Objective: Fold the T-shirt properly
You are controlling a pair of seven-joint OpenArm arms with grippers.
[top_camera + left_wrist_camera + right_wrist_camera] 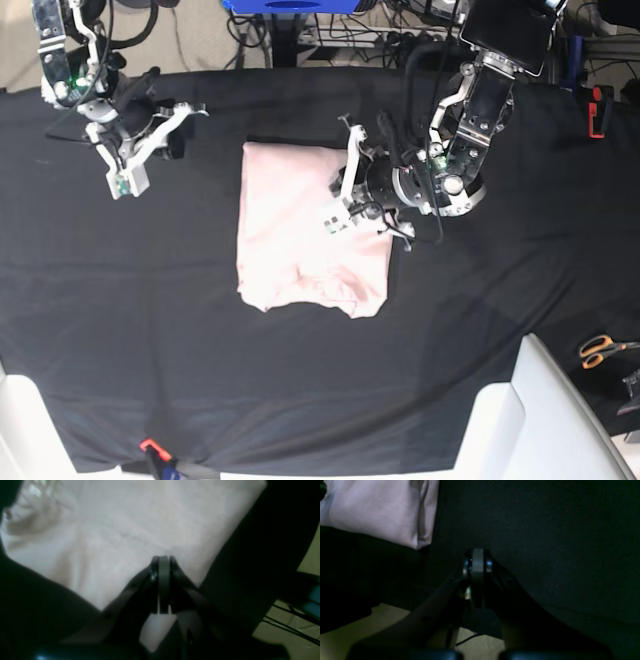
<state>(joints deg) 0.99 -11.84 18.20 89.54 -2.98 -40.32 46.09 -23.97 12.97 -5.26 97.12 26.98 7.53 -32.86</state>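
T-shirt [300, 225]: pale pink, lying as a compact, roughly square packet near the middle of the table [300, 400], which is covered by a black cloth; it looks already folded over on itself
Fabric, as judged: thin, soft and light; it will drape and sag from any single hold, and loose layers may slide over one another
Surface: broad shallow creases across the top in the left wrist view; lower right edge in the base view looks a little rumpled
Left gripper [163, 560]: fingers pressed together, tips low over the shirt's right side near its edge; whether any cloth is pinched between them cannot be told
Right gripper [477, 555]: fingers closed on nothing, over bare black cloth, well apart from the shirt, whose corner shows at the upper left of its wrist view
Where to take hold: at a corner or along a folded edge, pinching all layers together
Risk: a grab in the middle would bunch the fabric and undo the fold
Other items: orange-handled scissors [600, 350] near the table's right edge
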